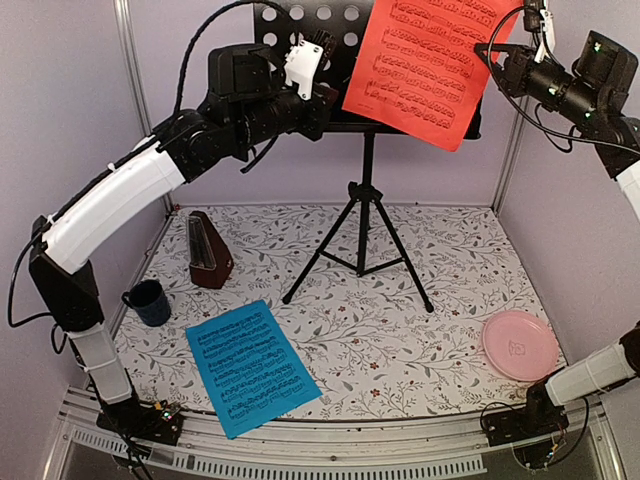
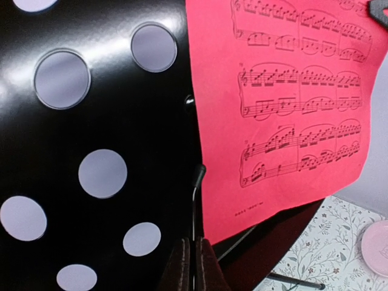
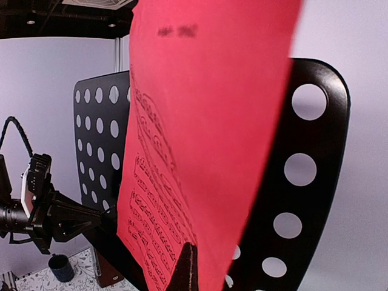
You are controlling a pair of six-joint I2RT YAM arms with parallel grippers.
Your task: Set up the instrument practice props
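Note:
The black perforated music stand (image 1: 367, 200) stands on tripod legs at the back middle of the table. The red sheet (image 1: 425, 65) leans tilted against its desk. My right gripper (image 1: 488, 48) is shut on the sheet's right edge; in the right wrist view the gripper (image 3: 189, 270) pinches the red sheet (image 3: 206, 121) in front of the stand (image 3: 315, 151). My left gripper (image 1: 322, 102) is at the desk's lower left; in the left wrist view the gripper (image 2: 194, 267) is shut on a thin wire page holder (image 2: 194, 200) of the stand (image 2: 121, 121), beside the red sheet (image 2: 285, 91). The cyan sheet (image 1: 250, 365) lies flat at the front left. The brown metronome (image 1: 208, 250) stands at the left.
A dark blue mug (image 1: 150, 300) stands at the left edge, in front of the metronome. A pink plate (image 1: 518, 345) lies at the front right. The stand's tripod legs (image 1: 395, 255) spread over the middle of the floral mat. Walls close the back and sides.

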